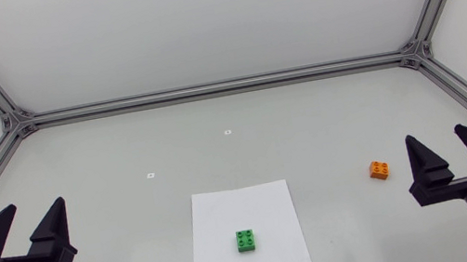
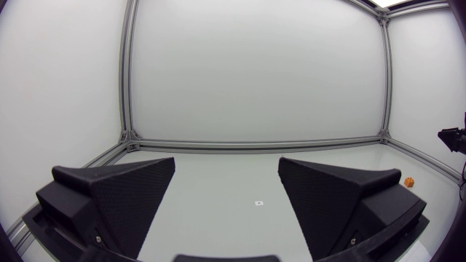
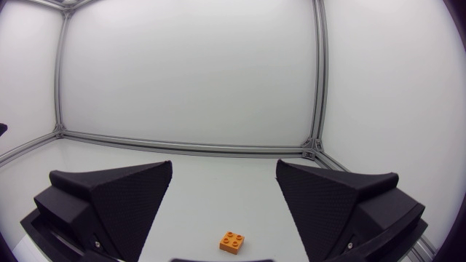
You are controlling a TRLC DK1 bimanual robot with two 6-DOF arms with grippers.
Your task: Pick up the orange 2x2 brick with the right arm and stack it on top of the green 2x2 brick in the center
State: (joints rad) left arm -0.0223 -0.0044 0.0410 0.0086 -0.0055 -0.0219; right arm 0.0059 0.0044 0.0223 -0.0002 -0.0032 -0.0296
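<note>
Orange brick (image 1: 379, 168) is seen loose on the table (image 1: 125, 158) just ahead of the right tool (image 1: 434, 137), which is held spread and empty, presumably staged for the pick; green brick (image 1: 246, 240) is set on the white sheet (image 1: 227, 209) as target, left tool (image 1: 37, 207) parked spread and empty.

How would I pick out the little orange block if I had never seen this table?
Find the white sheet of paper near the middle of the table. Off the paper, toward the right arm, a small orange brick sits alone on bare tabletop, close by the open right pincer. The only other one, the green brick, stands on the paper.
</note>
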